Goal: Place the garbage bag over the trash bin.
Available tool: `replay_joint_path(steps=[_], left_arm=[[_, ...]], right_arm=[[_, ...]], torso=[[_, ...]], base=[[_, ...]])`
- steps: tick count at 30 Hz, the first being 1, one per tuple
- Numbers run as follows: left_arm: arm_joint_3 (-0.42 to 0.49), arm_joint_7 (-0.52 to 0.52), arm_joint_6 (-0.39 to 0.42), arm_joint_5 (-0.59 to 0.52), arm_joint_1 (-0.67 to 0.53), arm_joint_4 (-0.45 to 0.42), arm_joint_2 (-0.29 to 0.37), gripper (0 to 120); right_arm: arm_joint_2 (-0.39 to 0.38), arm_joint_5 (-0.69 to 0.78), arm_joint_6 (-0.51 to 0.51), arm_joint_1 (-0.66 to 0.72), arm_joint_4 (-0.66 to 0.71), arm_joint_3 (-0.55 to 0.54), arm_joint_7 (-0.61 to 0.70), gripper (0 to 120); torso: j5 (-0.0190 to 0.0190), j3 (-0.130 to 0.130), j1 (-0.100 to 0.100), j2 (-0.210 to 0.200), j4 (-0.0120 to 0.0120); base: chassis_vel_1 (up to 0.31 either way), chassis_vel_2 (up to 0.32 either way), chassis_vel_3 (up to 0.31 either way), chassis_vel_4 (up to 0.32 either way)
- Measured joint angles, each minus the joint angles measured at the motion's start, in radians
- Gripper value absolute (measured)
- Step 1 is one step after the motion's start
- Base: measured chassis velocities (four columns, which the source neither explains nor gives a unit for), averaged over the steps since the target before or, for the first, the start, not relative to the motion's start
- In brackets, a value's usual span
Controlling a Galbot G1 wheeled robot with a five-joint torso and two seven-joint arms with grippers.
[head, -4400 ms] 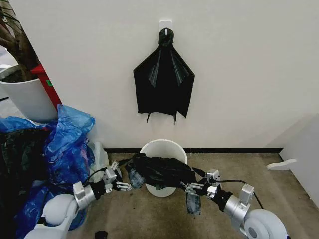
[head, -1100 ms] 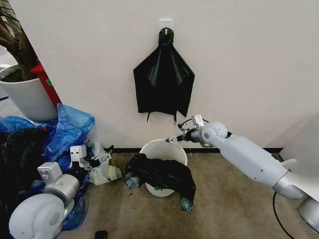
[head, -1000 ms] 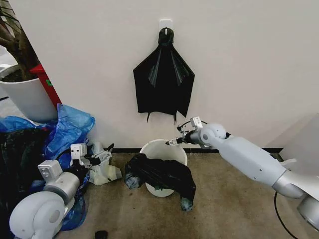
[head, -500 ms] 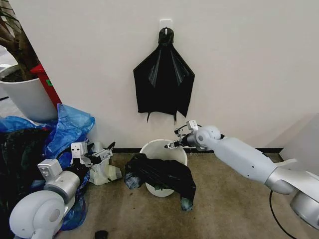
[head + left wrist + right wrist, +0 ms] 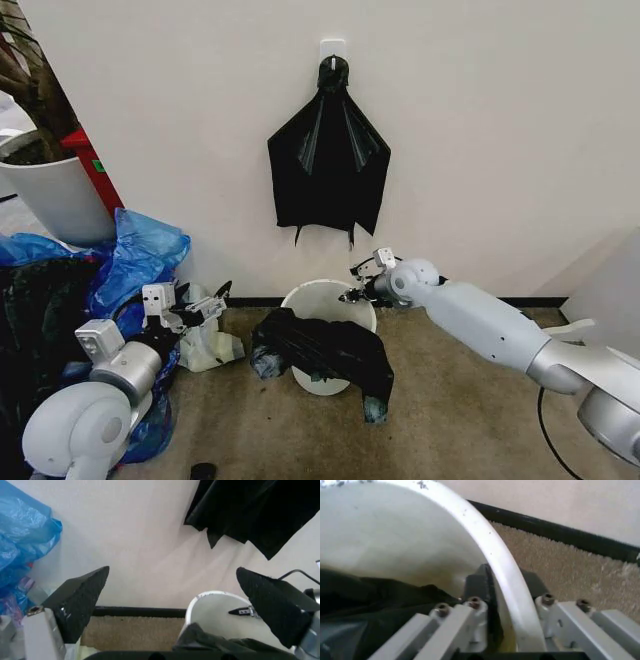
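The small round white plastic trash bin (image 5: 328,305) stands low in the centre of the head view, on the beige carpet against the pale wall. It looks light and fairly stiff, so I would expect it to tip or skid if pulled sideways by its rim.

The thin, glossy black plastic garbage bag (image 5: 322,350) lies crumpled over the bin's front edge, sagging down the front wall to the floor at lower centre. It covers only the near side; the far rim is bare. It looks soft, slippery and nearly weightless, apt to slide off by itself. The hem at the mouth seems the best place to take hold, pinched flat, not the bunched middle.

The right gripper (image 5: 354,293) is at the bin's far rim, just right of centre. In the right wrist view its fingers (image 5: 479,588) straddle the rolled rim, one inside, one outside, close upon it.

The left gripper (image 5: 200,308) hangs spread apart at lower left, well clear of the bin.
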Motion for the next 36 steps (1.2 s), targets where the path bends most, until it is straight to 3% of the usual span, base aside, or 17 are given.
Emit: replay_joint_path(steps=[3,7,10,15,17,25,36], left_arm=[[0.001,0.0,-0.001,0.002,0.0,0.0,-0.001,100],[0.003,0.0,-0.002,0.004,0.0,-0.003,-0.004,100],[0.003,0.001,-0.002,0.01,-0.003,-0.006,-0.013,100],[0.005,0.006,-0.004,0.014,-0.001,-0.011,-0.021,100],[0.005,0.012,-0.008,0.017,0.002,-0.013,-0.023,100],[0.005,0.019,-0.015,0.021,0.005,-0.014,-0.02,100],[-0.008,0.001,-0.071,0.008,0.008,0.026,-0.023,100]], right_arm=[[-0.001,0.065,0.0,-0.019,0.023,0.017,0.094,1],[-0.001,0.207,0.002,-0.071,0.089,0.07,0.328,0],[-0.031,0.351,0.003,-0.128,0.204,0.124,0.516,0],[-0.076,0.419,0.008,-0.199,0.328,0.156,0.643,0],[-0.101,0.471,0.073,-0.263,0.434,0.185,0.782,0],[-0.144,0.526,0.255,-0.367,0.635,0.26,0.97,0],[-0.137,0.565,0.432,-0.48,0.728,0.363,1.152,0]], torso=[[0.0,0.0,0.0,0.0,0.0001],[0.0001,0.0,0.0,0.0,0.0002],[0.0002,0.0,0.0,0.0,0.0004],[0.0003,0.0,0.0,0.0,-0.0003],[0.0,0.0,0.0,0.0,-0.0003],[0.0002,0.0,0.0,0.0,0.0],[0.0001,0.0,0.0,0.0,0.0001]], base=[[0.0,0.0,0.0,0.0],[0.0,0.0,0.0,0.0],[0.0,0.0,0.0,0.0],[0.0,0.0,0.0,0.0],[0.0,0.0,0.0,0.0],[0.0,0.0,0.0,0.0],[0.0,0.0,0.0,0.0]])
